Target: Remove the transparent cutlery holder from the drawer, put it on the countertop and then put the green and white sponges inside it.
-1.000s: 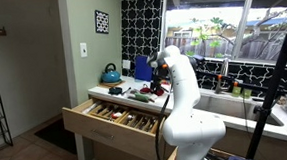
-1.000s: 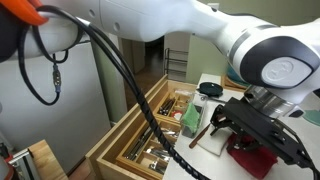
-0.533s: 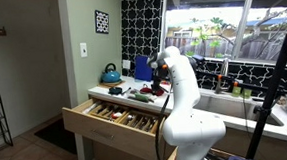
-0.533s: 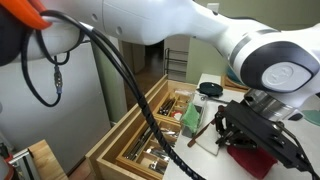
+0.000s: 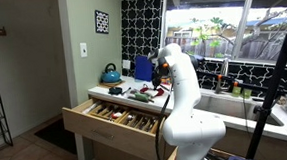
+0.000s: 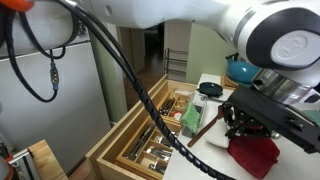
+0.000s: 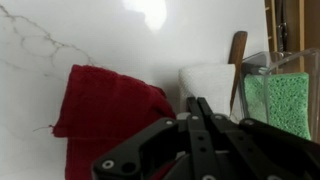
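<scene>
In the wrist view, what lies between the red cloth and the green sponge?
In the wrist view, the white sponge and a brown wooden handle lie between the red cloth and the green sponge, which sits inside the transparent cutlery holder.

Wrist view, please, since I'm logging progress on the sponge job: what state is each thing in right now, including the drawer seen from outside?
Drawer: pulled open.
Transparent cutlery holder: on the countertop, out of the drawer.
Green sponge: inside the holder.
White sponge: at the pincer, outside the holder.
Red cloth: crumpled.
Pincer: shut, at the white sponge; grip unclear.
</scene>
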Action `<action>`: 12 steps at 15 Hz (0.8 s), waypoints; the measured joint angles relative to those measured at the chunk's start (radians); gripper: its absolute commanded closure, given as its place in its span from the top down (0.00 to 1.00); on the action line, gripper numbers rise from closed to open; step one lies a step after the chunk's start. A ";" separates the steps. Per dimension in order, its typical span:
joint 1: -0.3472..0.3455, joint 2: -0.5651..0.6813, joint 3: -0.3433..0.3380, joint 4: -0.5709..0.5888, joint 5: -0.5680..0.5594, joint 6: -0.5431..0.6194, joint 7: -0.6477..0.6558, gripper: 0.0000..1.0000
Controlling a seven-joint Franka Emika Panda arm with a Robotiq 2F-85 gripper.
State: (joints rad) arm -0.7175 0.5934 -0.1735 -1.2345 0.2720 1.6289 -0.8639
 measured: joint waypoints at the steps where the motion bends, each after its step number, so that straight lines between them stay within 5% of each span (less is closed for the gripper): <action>1: 0.002 -0.014 -0.001 0.004 -0.011 0.000 0.000 0.01; 6: 0.056 -0.110 -0.002 0.005 -0.138 0.011 -0.012 0.01; 12: 0.211 -0.176 0.008 -0.029 -0.393 0.039 -0.018 0.01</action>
State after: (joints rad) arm -0.5062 0.4174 -0.1656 -1.2635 -0.1211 1.6678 -0.8823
